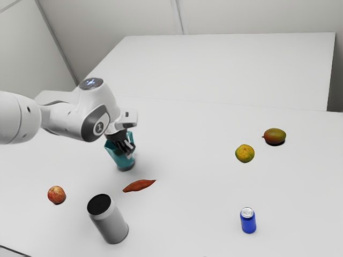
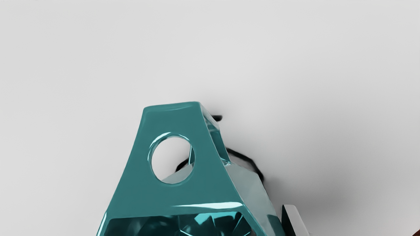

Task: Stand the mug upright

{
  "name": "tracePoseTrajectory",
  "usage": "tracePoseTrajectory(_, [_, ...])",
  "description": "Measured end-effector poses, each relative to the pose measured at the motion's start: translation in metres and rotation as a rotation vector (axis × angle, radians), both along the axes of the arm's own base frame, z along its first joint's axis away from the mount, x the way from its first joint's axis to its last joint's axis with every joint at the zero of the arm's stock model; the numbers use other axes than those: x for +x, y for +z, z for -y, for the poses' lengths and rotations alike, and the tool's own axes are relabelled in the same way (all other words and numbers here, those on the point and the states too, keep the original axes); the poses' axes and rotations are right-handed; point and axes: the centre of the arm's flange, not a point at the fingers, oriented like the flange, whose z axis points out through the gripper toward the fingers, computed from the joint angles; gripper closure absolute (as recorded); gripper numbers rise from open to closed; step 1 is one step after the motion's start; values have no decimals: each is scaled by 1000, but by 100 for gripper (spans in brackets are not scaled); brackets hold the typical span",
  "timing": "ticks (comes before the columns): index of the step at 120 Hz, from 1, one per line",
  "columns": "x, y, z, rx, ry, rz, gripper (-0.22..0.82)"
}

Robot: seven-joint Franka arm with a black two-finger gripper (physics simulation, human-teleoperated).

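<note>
Mug: teal (image 1: 121, 160), left of centre in the exterior view, mouth up and dark base down, leaning a little toward that view's left; whether the base sits flat, I cannot tell.
Handle: a teal piece with a round hole (image 2: 172, 119), seen in the wrist view.
End effector (image 1: 127, 145): at the mug's upper part; apart or clamped, I cannot tell.
Sweet potato (image 1: 139, 185): near the mug, left of centre.
Grey can (image 1: 111, 222): upright, lower left.
Apple (image 1: 57, 194): far left, lower half.
Blue can (image 1: 248, 221): upright, lower right.
Yellow-green fruit (image 1: 245, 153), mango (image 1: 275, 135): right side, on the counter (image 1: 187, 139).
</note>
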Motion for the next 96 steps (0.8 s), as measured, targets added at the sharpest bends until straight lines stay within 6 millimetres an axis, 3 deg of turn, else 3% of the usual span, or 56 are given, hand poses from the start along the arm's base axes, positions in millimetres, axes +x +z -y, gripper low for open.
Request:
tracePoseTrajectory(15, [1, -1, 5, -4, 4, 7, 74])
tracePoseTrajectory(48, [2, 1, 6, -15, 13, 13, 50])
tracePoseTrajectory(68, [2, 5, 7, -17, 12, 19, 29])
tracePoseTrajectory(80, [2, 17, 12, -21, 7, 37, 20])
tracePoseTrajectory(96, [5, 49, 20, -31, -2, 87, 12])
